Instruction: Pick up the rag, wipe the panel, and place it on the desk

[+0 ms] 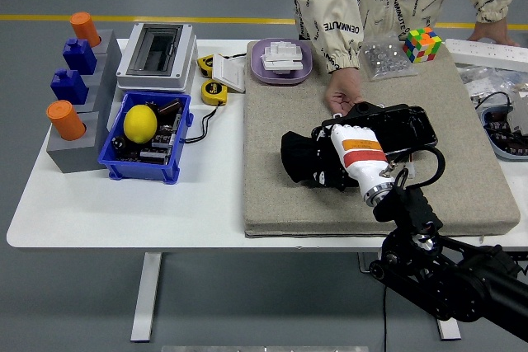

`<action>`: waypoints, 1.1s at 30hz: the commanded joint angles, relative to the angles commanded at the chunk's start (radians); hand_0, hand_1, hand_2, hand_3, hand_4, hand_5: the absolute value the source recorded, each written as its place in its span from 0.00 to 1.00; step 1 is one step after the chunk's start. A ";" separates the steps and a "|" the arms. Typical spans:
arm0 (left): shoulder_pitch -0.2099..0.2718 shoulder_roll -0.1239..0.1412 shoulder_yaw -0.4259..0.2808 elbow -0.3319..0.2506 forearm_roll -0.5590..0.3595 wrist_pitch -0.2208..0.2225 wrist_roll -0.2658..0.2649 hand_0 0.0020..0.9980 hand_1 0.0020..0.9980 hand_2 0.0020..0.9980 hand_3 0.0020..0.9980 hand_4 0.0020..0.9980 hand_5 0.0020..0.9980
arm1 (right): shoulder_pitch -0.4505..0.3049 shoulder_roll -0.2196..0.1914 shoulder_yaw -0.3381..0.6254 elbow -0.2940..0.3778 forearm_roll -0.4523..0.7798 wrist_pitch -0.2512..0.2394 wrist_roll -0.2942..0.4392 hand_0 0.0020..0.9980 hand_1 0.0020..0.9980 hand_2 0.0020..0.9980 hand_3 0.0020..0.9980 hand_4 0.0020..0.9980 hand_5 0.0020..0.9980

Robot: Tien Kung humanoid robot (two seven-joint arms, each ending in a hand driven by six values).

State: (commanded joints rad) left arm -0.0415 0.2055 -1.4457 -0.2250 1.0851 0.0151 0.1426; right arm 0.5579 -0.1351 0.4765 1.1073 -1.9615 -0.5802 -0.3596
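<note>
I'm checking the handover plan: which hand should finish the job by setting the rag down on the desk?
The right hand. It is gripping the black rag on the mat, beside the dark panel a person's hand steadies. No left arm is in view.
</note>
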 joint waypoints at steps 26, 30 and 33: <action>-0.003 -0.002 -0.008 -0.001 0.000 0.000 0.000 0.61 0.64 0.66 0.56 0.63 0.44 | 0.035 -0.029 0.084 -0.061 0.003 0.006 -0.006 0.29 0.39 0.42 0.43 0.97 0.06; -0.003 -0.002 -0.008 0.000 0.000 0.000 0.000 0.61 0.64 0.66 0.56 0.63 0.44 | 0.034 -0.034 0.100 -0.076 0.006 0.006 -0.005 0.29 0.39 0.42 0.43 0.97 0.05; -0.003 -0.002 -0.009 0.000 0.000 0.000 0.000 0.61 0.64 0.66 0.56 0.63 0.44 | 0.031 -0.037 0.113 -0.089 0.007 0.006 -0.004 0.29 0.39 0.42 0.43 0.97 0.05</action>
State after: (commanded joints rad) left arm -0.0442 0.2036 -1.4551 -0.2246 1.0848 0.0149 0.1426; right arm 0.5892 -0.1722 0.5895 1.0184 -1.9543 -0.5746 -0.3633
